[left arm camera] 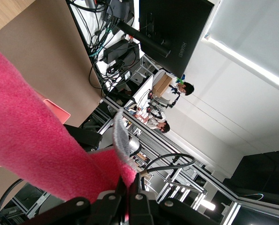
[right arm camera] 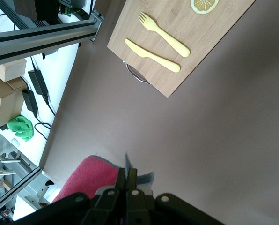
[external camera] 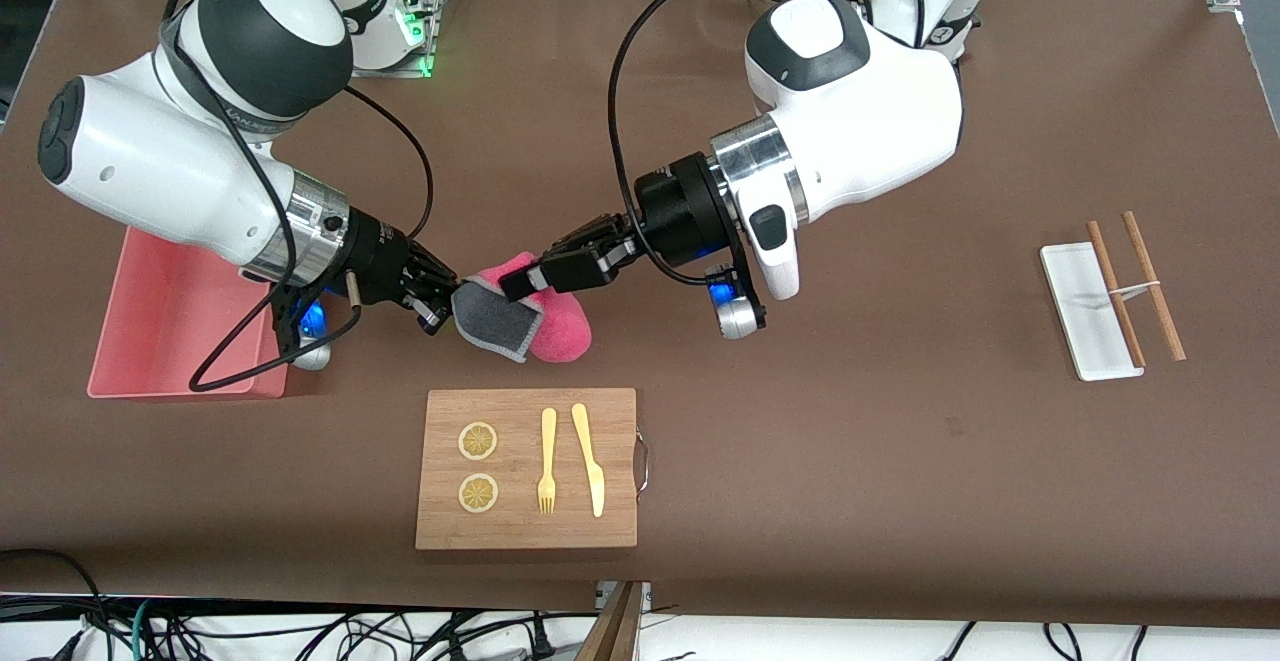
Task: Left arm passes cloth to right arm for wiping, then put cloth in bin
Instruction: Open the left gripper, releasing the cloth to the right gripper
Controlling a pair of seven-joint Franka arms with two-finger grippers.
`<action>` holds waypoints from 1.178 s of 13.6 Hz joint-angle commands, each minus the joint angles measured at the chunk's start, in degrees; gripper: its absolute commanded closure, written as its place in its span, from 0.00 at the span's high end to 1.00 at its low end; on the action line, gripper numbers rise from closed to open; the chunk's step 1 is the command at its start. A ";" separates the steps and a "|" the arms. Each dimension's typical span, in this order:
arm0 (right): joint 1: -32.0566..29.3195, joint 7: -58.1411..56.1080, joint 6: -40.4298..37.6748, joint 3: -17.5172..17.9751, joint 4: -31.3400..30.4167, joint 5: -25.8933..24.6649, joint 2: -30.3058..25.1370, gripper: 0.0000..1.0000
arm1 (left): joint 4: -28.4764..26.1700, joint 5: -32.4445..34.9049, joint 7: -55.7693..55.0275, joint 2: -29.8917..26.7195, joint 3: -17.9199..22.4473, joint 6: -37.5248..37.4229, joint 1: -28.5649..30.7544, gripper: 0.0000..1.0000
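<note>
The cloth (external camera: 556,333) hangs in the air between both grippers, over the table just above the wooden cutting board's farther edge. Its dark grey face (external camera: 495,319) folds toward the right arm and its magenta-pink face shows toward the left arm. My left gripper (external camera: 516,284) is shut on the cloth's pink part, which fills the left wrist view (left arm camera: 36,154). My right gripper (external camera: 440,307) is shut on the cloth's grey edge (right arm camera: 144,178). The salmon-pink bin (external camera: 170,326) stands at the right arm's end of the table, partly under the right arm.
A wooden cutting board (external camera: 527,468) with two lemon slices, a yellow fork (external camera: 547,461) and a yellow knife (external camera: 589,459) lies nearer the front camera than the cloth. A small white tray (external camera: 1085,311) with two wooden chopsticks (external camera: 1150,286) lies toward the left arm's end.
</note>
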 commanded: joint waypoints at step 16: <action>-1.78 -5.32 -3.83 0.06 -0.47 0.03 0.18 0.00 | 0.73 5.64 0.54 -2.66 0.17 -9.85 10.97 1.00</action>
